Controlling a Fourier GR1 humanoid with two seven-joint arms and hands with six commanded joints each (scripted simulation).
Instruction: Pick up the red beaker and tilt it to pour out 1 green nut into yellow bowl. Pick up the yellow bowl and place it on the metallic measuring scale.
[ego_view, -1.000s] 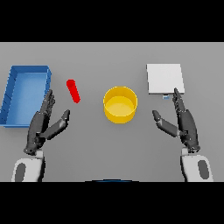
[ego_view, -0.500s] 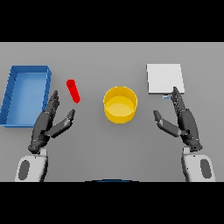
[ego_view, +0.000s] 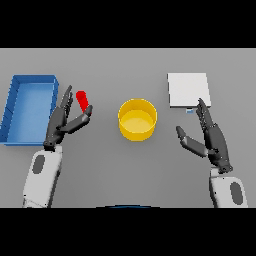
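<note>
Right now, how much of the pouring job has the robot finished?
Nothing is finished yet. The small red beaker is on the grey table, not lifted. In hand: the left hand is open beside the beaker, its fingers not yet round it. Left to do: grasp it, pour a nut into the round yellow bowl, then set that bowl on the flat metallic measuring scale. The right hand waits open.

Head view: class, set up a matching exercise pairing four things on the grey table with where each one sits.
Things:
1. red beaker
2. yellow bowl
3. measuring scale
4. blue tray

Places:
A. far right, just beyond the right hand
B. middle of the table, between the two hands
C. far left edge
D. right beside the left hand, between its fingers and thumb

Pairs: 1-D, 2-B, 3-A, 4-C
</note>
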